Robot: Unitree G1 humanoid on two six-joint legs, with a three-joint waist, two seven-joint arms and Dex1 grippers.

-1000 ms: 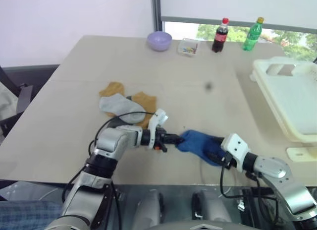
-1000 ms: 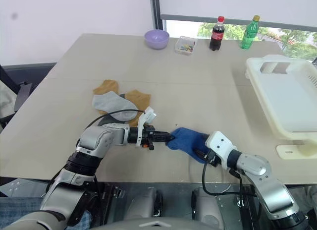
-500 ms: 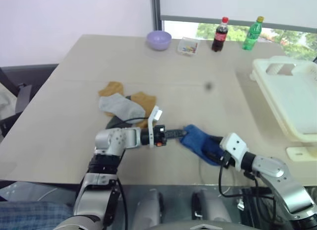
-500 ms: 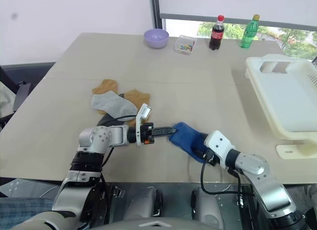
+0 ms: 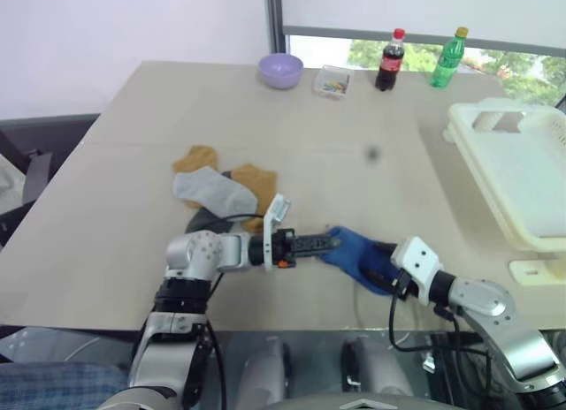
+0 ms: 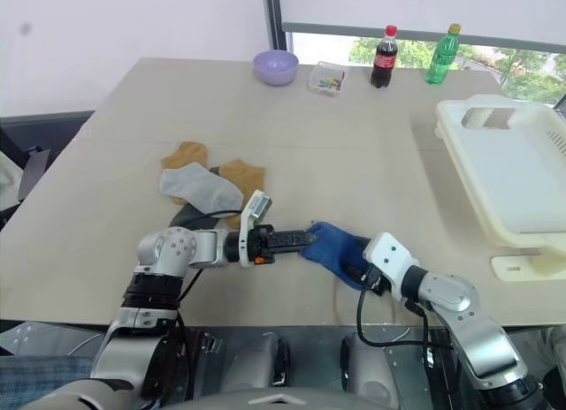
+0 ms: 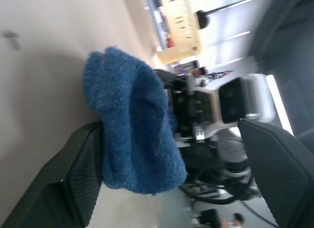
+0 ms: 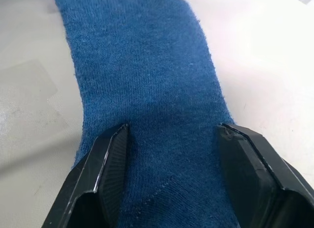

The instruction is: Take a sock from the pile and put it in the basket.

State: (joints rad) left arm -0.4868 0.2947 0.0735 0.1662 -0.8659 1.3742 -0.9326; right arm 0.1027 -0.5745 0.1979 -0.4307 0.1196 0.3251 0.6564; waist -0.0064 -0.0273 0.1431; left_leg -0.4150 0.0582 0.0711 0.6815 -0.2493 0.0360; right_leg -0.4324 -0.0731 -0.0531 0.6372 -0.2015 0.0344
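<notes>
Blue sock (image 5: 358, 255) lying near the table's (image 5: 124, 163) front edge, my right gripper (image 8: 169, 139) part open over its near end, my left gripper (image 7: 167, 179) spreading wide around its far end, cream-white basket (image 5: 517, 176) sitting well apart.

No text, number or sign can be read anywhere. The dark cola bottle (image 5: 386, 62) carries a red label, but its lettering is too small to read. The green bottle (image 5: 448, 60) just beside it shows no readable label either.
</notes>
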